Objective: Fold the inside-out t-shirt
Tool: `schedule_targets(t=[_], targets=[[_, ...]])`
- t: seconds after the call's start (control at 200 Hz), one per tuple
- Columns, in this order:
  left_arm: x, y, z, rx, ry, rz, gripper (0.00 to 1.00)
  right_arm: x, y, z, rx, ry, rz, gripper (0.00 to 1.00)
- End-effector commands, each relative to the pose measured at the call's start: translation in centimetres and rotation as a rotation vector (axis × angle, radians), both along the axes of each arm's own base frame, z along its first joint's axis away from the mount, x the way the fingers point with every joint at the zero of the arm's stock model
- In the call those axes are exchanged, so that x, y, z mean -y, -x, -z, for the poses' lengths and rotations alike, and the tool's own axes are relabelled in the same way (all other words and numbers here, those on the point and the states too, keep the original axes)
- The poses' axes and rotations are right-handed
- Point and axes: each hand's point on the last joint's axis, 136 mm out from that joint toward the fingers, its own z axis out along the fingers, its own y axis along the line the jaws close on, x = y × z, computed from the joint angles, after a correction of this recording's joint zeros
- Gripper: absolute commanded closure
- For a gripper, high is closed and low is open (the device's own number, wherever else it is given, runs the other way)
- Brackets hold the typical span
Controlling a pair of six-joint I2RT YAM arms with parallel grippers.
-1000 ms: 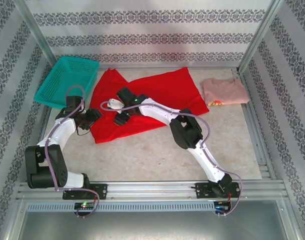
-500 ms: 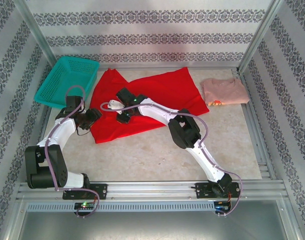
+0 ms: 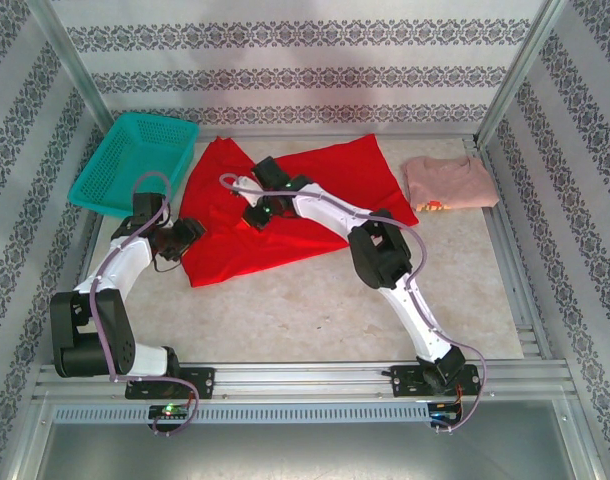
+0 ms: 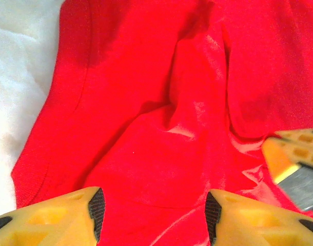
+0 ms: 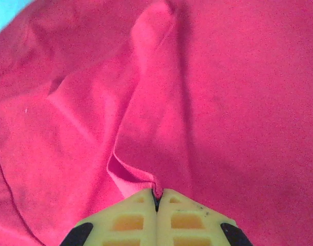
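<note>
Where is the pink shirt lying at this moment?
In the top view the pink shirt lies at the far right of the table, next to the right corner of the red t-shirt.

Red t-shirt point(image 3: 340, 175) point(image 4: 161, 102) point(image 5: 228, 102) lay on the table point(image 3: 315, 310), far half, left of centre. Plain bright red soft cloth, no print seen. Not flat: spread loosely as a crooked sheet, one broad part reaching toward the far edge, one corner pointing at the near left. Creases and shallow folds ran across it. Left wrist view showed a stitched hem along its left edge. One raised ridge of cloth was pinched between the closed fingers of the right gripper point(image 5: 157, 197).
</note>
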Motion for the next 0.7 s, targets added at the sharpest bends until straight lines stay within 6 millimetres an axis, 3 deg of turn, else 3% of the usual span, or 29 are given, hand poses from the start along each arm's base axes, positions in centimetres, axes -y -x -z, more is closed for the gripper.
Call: schedule_targets(t=[0.0,0.15,0.26,0.32,0.425,0.475,0.56,0.695], targets=[[0.3,0.1,-0.5,0.037,0.018,0.029,0.44,0.4,-2.0,-3.8,-0.038,-0.136,0.105,0.96],[1.0,0.5,-0.5,0.051,0.045,0.051,0.44,2.7,-4.9,-2.4,-0.111,-0.137,0.259,0.83],[1.7,0.8,-0.5,0.062,0.068,0.072,0.43,5.1,-6.4,-1.6,-0.15,-0.105,0.372,0.6],[2.3,0.9,-0.5,0.07,0.088,0.086,0.43,6.4,-6.8,-2.1,-0.161,-0.101,0.401,0.53],[4.3,0.9,-1.4,0.113,0.126,0.131,0.42,9.6,-6.3,-4.5,-0.153,-0.088,0.437,0.49],[5.7,0.8,-1.9,0.141,0.126,0.178,0.39,12.6,-5.3,-5.0,-0.162,-0.053,0.481,0.49],[8.0,0.2,-2.1,0.164,0.119,0.246,0.37,19.4,-2.8,-4.0,-0.218,0.015,0.602,0.48],[9.2,-0.6,-0.4,0.134,0.121,0.264,0.37,30.8,0.4,-1.3,-0.338,0.062,0.841,0.48]])
